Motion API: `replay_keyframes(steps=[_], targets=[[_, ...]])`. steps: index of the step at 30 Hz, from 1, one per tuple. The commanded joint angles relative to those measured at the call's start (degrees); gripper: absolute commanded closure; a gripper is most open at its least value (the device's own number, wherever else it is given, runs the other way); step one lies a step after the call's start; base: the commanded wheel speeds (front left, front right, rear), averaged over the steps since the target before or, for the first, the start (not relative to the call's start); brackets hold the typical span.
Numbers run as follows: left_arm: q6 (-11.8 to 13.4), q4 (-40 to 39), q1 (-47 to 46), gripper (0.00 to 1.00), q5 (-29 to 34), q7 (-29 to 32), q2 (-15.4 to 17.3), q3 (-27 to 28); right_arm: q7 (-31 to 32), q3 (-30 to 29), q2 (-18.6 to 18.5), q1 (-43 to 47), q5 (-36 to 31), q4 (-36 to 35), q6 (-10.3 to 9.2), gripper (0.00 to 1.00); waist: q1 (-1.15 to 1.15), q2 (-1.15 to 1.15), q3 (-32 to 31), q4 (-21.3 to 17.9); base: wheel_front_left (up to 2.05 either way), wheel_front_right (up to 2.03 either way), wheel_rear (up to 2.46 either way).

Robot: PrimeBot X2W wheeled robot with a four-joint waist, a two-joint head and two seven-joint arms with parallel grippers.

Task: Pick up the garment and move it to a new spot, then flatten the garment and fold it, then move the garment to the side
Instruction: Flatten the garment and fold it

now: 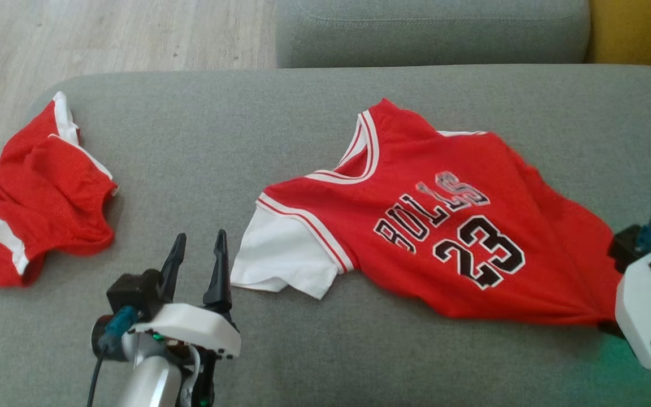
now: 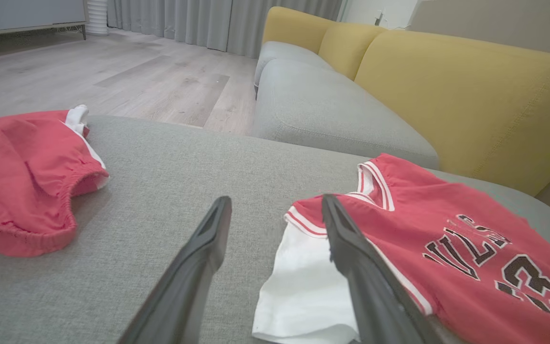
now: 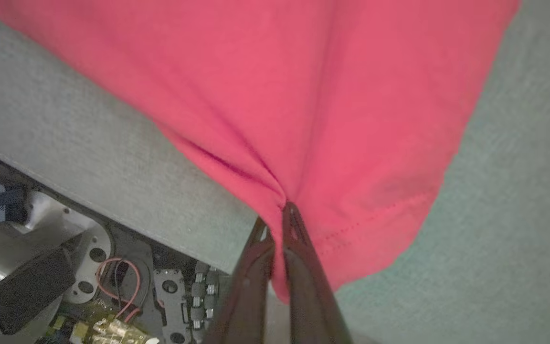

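The right pincer (image 3: 279, 215) is pressed together on the gathered hem of the red jersey (image 1: 444, 226) at 4 o'clock in the head view, and the left pincer (image 1: 196, 243) stands spread at 7 o'clock, just beside the white sleeve. The smooth jersey lies face up on the grey woven sofa cushion (image 1: 190, 141), its neck and armhole trimmed in stripes, with "BULLS" and "23" in black, white-edged characters. Crumpled red mesh shorts (image 1: 37, 192) with white side stripes lie at 9 o'clock, well apart.

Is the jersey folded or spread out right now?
Spread out, unfolded: the jersey lies face up on the cushion, lettering and number showing, hem bunched between the fingers of the right gripper.
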Motion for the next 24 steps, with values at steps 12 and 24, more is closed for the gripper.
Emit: replay_keyframes(steps=[12, 24], targets=[[-0.8, -0.2, -2.1, 0.00, 1.6, -0.7, 0.8, 3.7, -16.7, -19.8, 4.3, 4.4, -2.0, 0.9, 0.39, 0.00, 0.00, 0.00, -2.1, -1.1, 0.00, 0.00, 0.00], [-2.3, -1.3, -4.3, 0.00, 1.4, 0.6, 2.7, 3.7, -51.4, -53.0, 33.9, 20.8, -19.5, 3.4, 0.39, 0.00, 0.00, 0.00, -2.1, -5.1, 0.00, 0.00, 0.00]])
